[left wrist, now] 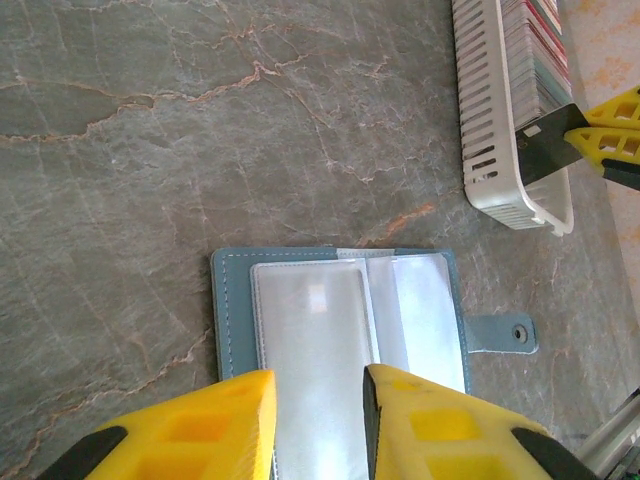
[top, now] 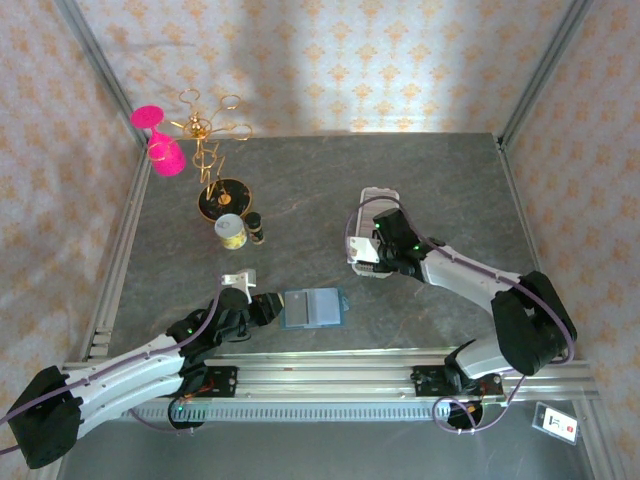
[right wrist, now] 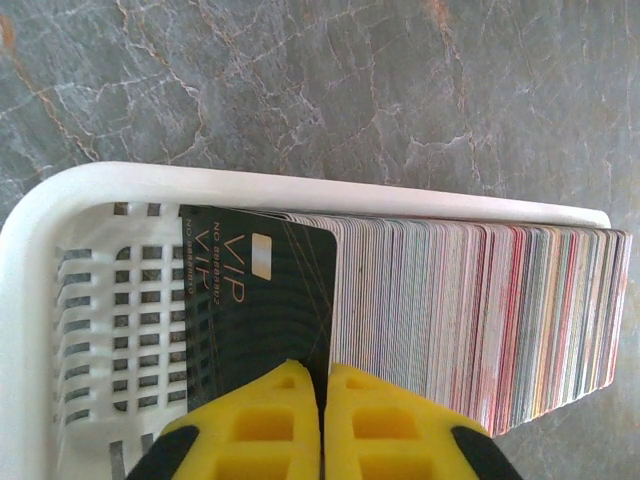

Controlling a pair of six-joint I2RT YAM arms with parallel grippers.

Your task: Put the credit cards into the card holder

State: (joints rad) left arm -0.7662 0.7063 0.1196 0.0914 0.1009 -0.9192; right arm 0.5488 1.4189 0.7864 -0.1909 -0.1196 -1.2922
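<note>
The card holder [left wrist: 310, 310] lies open and flat on the grey table, teal with clear sleeves and its clasp tab [left wrist: 505, 333] to the right. My left gripper [left wrist: 320, 378] is at its left edge, jaws apart, with a clear sleeve showing in the gap. In the top view the card holder [top: 313, 308] sits just right of the left gripper [top: 268, 308]. The credit cards [right wrist: 470, 310] stand on edge in a tight row inside a white tray [right wrist: 60, 220]. My right gripper [right wrist: 325, 368] is shut on the edge of the black VIP card [right wrist: 260, 290] at the row's end.
The white tray [top: 378, 195] lies right of centre. At the back left are a pink glass [top: 160, 140], a gold wire stand [top: 215, 150], a small jar [top: 231, 231] and a dark bottle [top: 256, 228]. An aluminium rail [top: 330, 375] runs along the near edge.
</note>
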